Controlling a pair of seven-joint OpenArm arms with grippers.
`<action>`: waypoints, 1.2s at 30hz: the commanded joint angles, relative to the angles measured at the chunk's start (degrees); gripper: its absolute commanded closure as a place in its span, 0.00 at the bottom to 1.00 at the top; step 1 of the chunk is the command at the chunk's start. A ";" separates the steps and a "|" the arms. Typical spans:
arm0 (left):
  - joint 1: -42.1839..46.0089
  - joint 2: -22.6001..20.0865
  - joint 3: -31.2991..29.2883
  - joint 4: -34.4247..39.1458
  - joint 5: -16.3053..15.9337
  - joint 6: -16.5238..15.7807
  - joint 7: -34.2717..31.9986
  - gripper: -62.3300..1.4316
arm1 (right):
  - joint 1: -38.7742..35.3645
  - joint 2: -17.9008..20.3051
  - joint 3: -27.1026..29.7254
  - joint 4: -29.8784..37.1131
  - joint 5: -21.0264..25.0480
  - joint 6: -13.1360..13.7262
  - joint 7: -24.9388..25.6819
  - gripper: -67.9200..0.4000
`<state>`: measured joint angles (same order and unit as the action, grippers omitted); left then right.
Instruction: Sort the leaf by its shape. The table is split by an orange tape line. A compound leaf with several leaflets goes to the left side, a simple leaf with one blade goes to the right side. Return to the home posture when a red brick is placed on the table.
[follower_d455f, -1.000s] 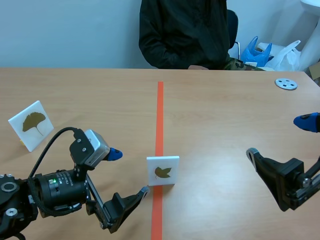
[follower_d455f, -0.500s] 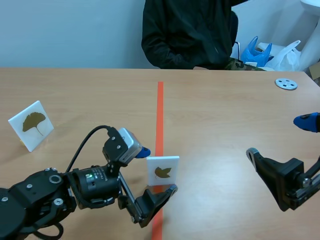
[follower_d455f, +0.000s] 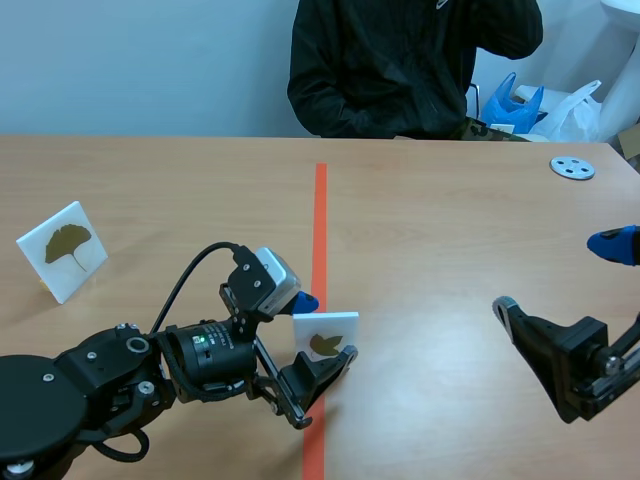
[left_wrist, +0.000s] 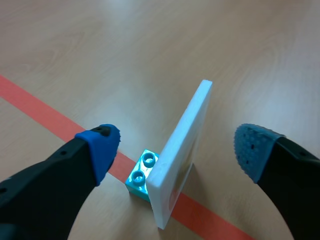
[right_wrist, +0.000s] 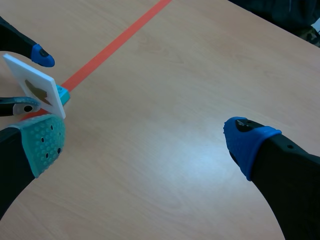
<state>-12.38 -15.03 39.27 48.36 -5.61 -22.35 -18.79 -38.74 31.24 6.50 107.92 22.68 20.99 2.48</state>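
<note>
A white card with a brown lobed leaf (follower_d455f: 322, 340) stands upright in a teal brick on the orange tape line (follower_d455f: 319, 220). My left gripper (follower_d455f: 326, 328) is open around it, one finger on each side, neither pad touching. From the left wrist the card (left_wrist: 180, 160) is edge-on between the blue pads, with the teal brick (left_wrist: 141, 175) at its foot. My right gripper (follower_d455f: 558, 276) hangs open over the right half, holding nothing. In the right wrist view the card (right_wrist: 32, 82) stands far ahead of and beside the right gripper (right_wrist: 145, 139).
A second white card with a ginkgo leaf (follower_d455f: 62, 250) stands at the far left. A person in dark clothes (follower_d455f: 400, 60) sits across the table. A grey disc (follower_d455f: 572, 167) lies at the back right, with bags (follower_d455f: 515, 105) behind it.
My left arm has swung right and forward, so its open fingers now flank the card. The person has raised an arm. The right arm has not moved.
</note>
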 joint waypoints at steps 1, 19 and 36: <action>-0.31 -0.11 -0.13 1.03 -0.52 -0.04 -1.16 0.31 | 0.66 0.48 0.55 0.26 0.44 0.02 0.39 0.00; 1.27 -0.28 0.00 1.05 -0.76 -1.03 -1.11 0.86 | 0.66 0.48 0.55 0.26 0.46 0.02 0.42 0.00; 16.46 -1.51 -17.27 24.41 -11.58 -2.64 11.82 0.86 | 0.66 0.48 0.55 0.26 0.46 0.02 0.42 0.00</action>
<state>3.11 -16.51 22.35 72.62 -16.21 -25.10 -6.66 -38.74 31.24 6.50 107.92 22.68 20.99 2.48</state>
